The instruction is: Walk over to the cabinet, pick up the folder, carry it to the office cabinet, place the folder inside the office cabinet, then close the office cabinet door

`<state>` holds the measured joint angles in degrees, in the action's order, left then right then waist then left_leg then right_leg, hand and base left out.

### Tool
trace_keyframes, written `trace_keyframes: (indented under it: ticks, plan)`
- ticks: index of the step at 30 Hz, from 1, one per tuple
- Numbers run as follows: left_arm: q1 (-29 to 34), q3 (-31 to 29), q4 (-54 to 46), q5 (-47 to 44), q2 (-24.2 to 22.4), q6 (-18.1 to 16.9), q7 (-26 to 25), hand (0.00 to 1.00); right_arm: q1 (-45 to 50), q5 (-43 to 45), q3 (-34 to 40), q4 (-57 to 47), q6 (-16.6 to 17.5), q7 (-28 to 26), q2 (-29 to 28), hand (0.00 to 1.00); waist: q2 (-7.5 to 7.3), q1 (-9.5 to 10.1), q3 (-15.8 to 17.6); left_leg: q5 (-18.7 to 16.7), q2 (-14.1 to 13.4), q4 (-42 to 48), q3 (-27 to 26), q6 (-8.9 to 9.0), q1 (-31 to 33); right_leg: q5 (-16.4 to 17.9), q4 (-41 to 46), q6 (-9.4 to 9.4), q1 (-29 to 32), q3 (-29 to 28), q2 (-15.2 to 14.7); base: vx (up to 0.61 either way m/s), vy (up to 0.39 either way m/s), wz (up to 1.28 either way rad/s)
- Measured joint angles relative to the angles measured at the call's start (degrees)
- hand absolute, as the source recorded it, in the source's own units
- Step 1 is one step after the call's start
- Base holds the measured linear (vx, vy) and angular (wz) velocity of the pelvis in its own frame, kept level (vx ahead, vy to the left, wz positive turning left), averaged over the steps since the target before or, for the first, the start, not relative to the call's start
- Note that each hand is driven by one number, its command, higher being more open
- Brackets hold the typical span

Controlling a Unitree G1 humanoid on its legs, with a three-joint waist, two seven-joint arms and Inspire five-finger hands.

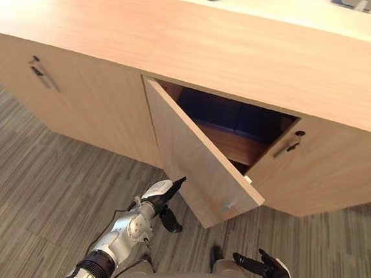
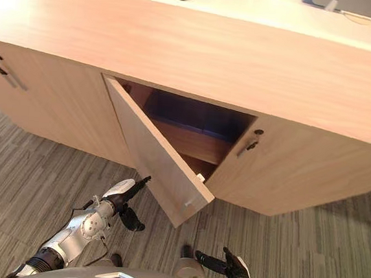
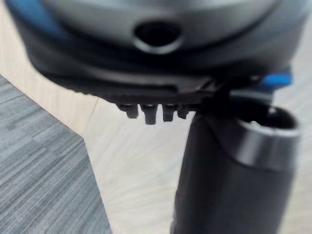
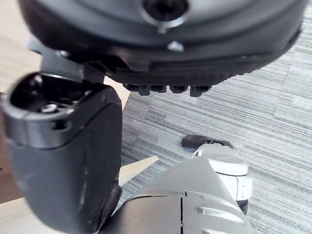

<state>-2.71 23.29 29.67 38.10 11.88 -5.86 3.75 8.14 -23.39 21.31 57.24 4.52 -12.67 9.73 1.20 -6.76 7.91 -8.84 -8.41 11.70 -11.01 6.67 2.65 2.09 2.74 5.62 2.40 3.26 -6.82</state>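
Eye views: looking down on office cabinet [image 1: 180,54], door [image 1: 197,159] hanging half open, dark blue shape [image 1: 239,114] showing inside, perhaps the folder, hard to tell. Holding left hand [image 1: 160,195] straight-fingered, empty, just beside door's outer face. Left wrist view: facing pale door panel. Right wrist view: hanging right hand [image 4: 195,53] relaxed, empty, over carpeted floor [image 4: 273,97].

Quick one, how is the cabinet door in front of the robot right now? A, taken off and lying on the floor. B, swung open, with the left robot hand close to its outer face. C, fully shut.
B: the cabinet door stands swung out from the cabinet, showing the dark inside, and the left robot hand is close by its outer face with its fingers straight.
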Motion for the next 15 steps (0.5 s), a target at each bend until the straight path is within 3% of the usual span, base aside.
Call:
trace_keyframes:
  ticks: [3,6,12,15]
  plan:
    - [-1.1,0.4,0.3,-1.8,0.1,0.7,-0.1,1.00,0.1,0.0,0.0,0.2,0.0,0.1,0.9,1.00,0.58,-0.07,0.0,-0.4,0.0,-0.3,-0.4,-0.08,-1.2,-0.1,0.1,-0.02,0.3,-2.1,0.3,0.03,0.008,-0.38]
    - [-2.9,0.6,1.3,-2.4,0.1,1.2,-0.7,1.00,0.4,0.0,0.0,0.7,-0.4,1.7,1.1,1.00,1.13,-1.50,-0.3,-0.6,0.1,-0.5,-1.4,-0.27,-1.6,-0.2,0.1,-0.12,0.4,-3.3,0.3,0.04,0.022,-0.22]
    - [-6.8,0.4,2.5,-5.3,0.0,1.4,-2.4,1.00,3.0,-0.5,0.3,4.0,-4.1,5.0,0.9,1.00,1.59,-1.61,-0.7,-0.6,0.4,-2.1,-1.8,-0.36,-3.5,-0.4,0.1,-0.09,0.1,-4.6,0.3,0.00,0.013,-0.13]
    - [-8.1,-0.3,2.4,-7.0,-0.1,2.2,-3.0,1.00,3.6,-0.5,0.4,4.0,-4.4,5.9,0.5,1.00,1.59,-1.50,-0.8,-0.6,0.8,-2.5,-1.8,-0.37,-4.1,-0.8,0.0,0.20,0.1,-5.0,0.1,-0.04,0.025,-0.08]
